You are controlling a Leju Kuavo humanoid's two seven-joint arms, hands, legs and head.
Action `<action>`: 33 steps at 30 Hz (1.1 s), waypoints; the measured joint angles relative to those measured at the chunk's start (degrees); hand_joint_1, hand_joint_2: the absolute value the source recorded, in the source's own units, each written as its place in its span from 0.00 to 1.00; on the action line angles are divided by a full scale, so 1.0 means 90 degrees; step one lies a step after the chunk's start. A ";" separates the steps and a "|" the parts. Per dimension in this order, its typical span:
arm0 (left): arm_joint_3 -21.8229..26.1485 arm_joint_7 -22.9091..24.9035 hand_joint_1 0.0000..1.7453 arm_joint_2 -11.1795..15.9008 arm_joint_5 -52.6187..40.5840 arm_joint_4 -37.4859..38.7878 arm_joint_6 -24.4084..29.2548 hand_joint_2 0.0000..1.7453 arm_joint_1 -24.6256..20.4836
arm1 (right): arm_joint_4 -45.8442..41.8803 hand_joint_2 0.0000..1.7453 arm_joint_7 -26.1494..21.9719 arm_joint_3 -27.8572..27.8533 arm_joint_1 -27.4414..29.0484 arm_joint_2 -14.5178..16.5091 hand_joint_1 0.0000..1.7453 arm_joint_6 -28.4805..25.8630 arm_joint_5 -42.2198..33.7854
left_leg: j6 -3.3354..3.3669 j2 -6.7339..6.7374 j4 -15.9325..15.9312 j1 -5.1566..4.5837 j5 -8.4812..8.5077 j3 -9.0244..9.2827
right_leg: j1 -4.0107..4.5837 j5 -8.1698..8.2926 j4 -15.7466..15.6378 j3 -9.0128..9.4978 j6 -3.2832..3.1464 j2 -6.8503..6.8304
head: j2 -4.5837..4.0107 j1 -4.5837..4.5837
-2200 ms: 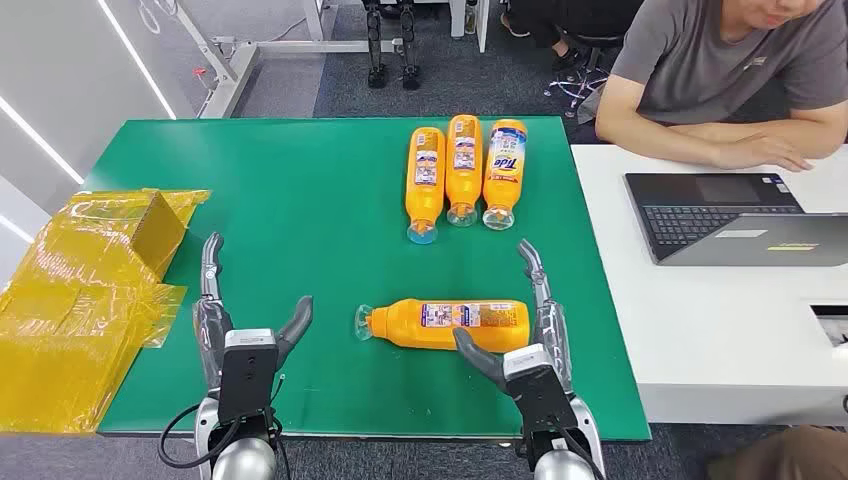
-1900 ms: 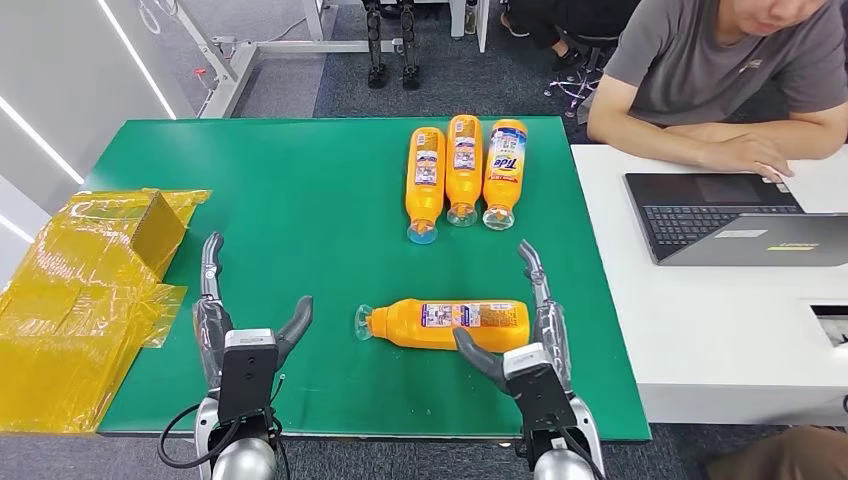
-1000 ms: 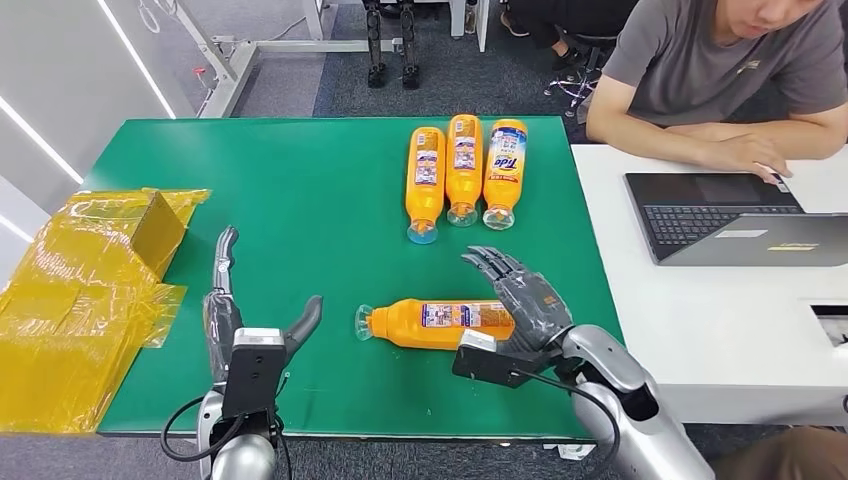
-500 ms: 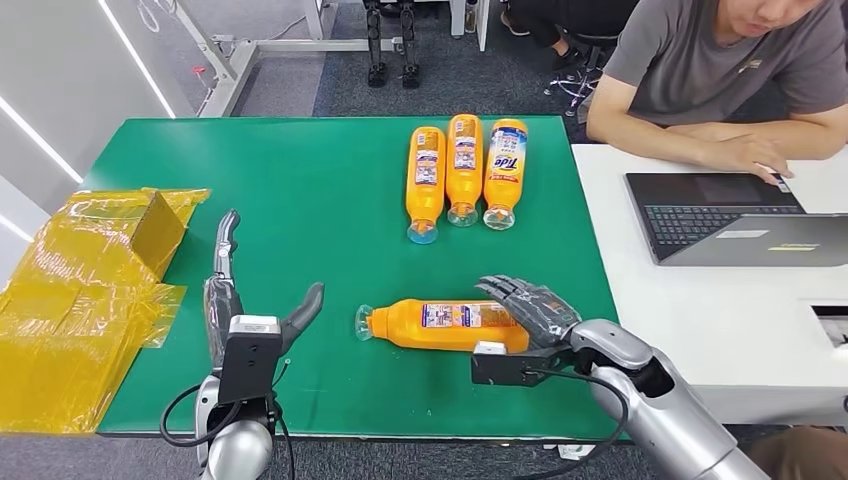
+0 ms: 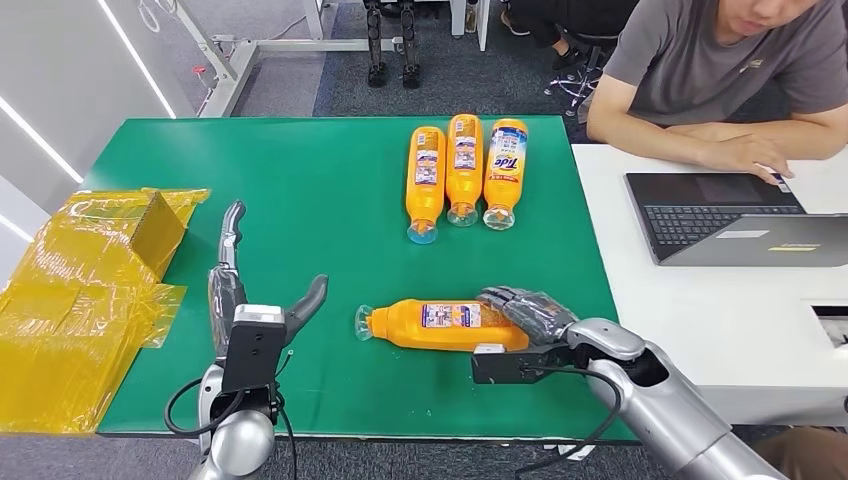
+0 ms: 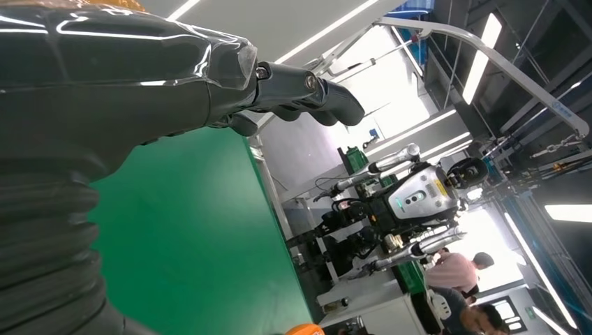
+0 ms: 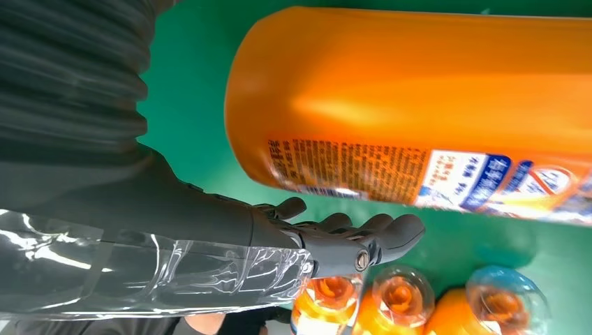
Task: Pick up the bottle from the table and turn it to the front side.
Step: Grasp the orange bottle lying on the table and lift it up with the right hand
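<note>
Bottle (image 5: 440, 324) lying flat (back label up), right robot hand (image 5: 528, 310) over its base

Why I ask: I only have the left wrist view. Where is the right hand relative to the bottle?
Observer: Head view shows the right hand draped over the base end of the lying bottle.
Operator: Gripping it?
Observer: Not yet, it seems: the right wrist view shows green table between its fingers and the bottle.
Operator: Which way does the cap point?
Observer: The cap points toward the robot's left, in head view.
</note>
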 joint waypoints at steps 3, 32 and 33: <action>-0.0001 0.0004 0.00 0.0004 0.0001 0.0022 0.0006 1.00 -0.0007 | 0.0097 1.00 0.0033 0.0028 -0.0012 -0.0005 0.04 -0.0084 0.0021 | 0.0000 0.0000 0.0000 0.0000 0.0000 -0.0001 | 0.0000 0.0000 0.0000 0.0000 0.0000 0.0000 | 0.0000 0.0000; -0.0005 -0.0044 0.00 0.0012 -0.0022 0.0115 0.0031 1.00 -0.0042 | 0.0912 1.00 -0.0435 -0.0214 0.0007 0.0409 1.00 -0.1469 0.0399 | 0.0000 -0.0001 0.0001 0.0000 0.0000 0.0000 | 0.0000 0.0001 0.0001 0.0001 0.0000 -0.0001 | 0.0000 0.0000; -0.0005 -0.0060 0.00 0.0018 -0.0019 0.0118 0.0036 1.00 -0.0041 | 0.0917 1.00 -0.0473 -0.0246 0.0038 0.0437 1.00 -0.1511 0.0444 | 0.0000 0.0000 0.0001 0.0000 0.0000 0.0000 | 0.0000 0.0001 0.0001 0.0000 0.0000 0.0001 | 0.0000 0.0000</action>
